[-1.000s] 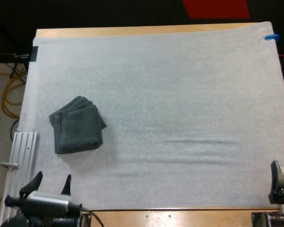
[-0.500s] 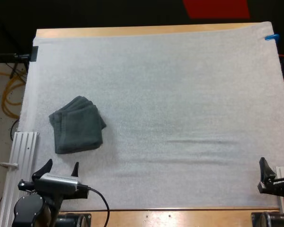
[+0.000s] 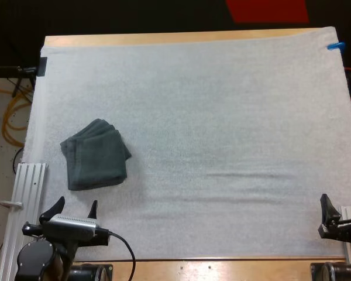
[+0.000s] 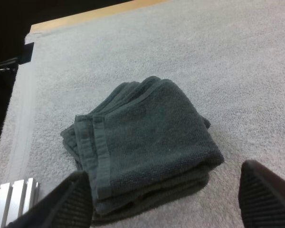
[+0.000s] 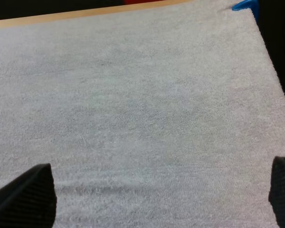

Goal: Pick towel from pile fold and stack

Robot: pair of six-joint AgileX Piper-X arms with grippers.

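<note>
Over the last second both arms shifted along the bench's near edge, then held. The left gripper (image 3: 75, 209) and right gripper (image 5: 153, 192) have their fingers spread, holding nothing. The folded stack (image 3: 95, 155) sits on the near-left of the mat (image 3: 222, 117), so the stacking looks finished.

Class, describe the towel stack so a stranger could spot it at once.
A white mat covers the table. Near its left side, ahead of the left claw, lies the towel stack. Its dark grey-green folds stand out against the pale mat.
</note>
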